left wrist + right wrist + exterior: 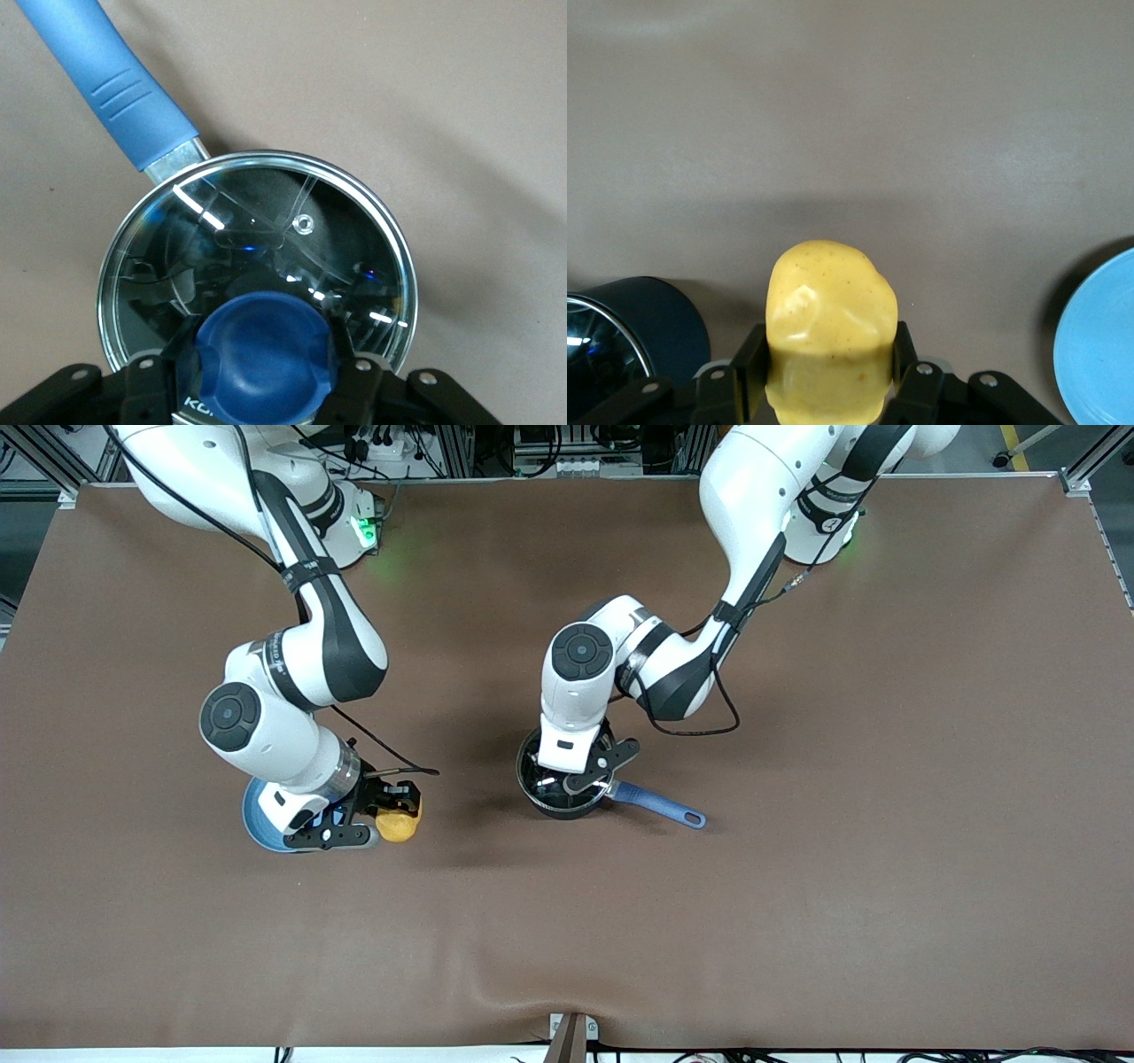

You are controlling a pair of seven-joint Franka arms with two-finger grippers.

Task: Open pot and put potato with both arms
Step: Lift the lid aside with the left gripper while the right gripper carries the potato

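Clenched on the potato (831, 323), my right gripper (831, 367) has a finger pressed against each flank of it, and the yellow-orange lump bulges out past my fingertips (902, 350). From the front camera my right gripper (383, 808) is raised over the right arm's end of the table, with the potato (399, 825) showing just beside its fingertips. The potato hangs well clear of the brown table (797, 868). A light-blue plate (259, 824) lies on the table, mostly hidden under my right wrist; its rim also shows in my right wrist view (1099, 345), apart from the potato.

My left gripper (264, 359) is down on the pot (567, 788), near the middle of the table. Its fingers (350, 354) flank the blue knob (266, 350) of the glass lid (257, 266) and press in on both sides of it, so I am grasping the knob. The lid sits flat on the pot's rim, closing it, and reflections run across the glass. The pot's long blue handle (111, 80) sticks out above the table, pointing toward the left arm's end of the table and a little nearer to the front camera, its loop hole visible at the tip (695, 817). The pot and the potato are well apart, with bare table between them. In my right wrist view the dark wall of the pot (647, 328) shows at the edge.
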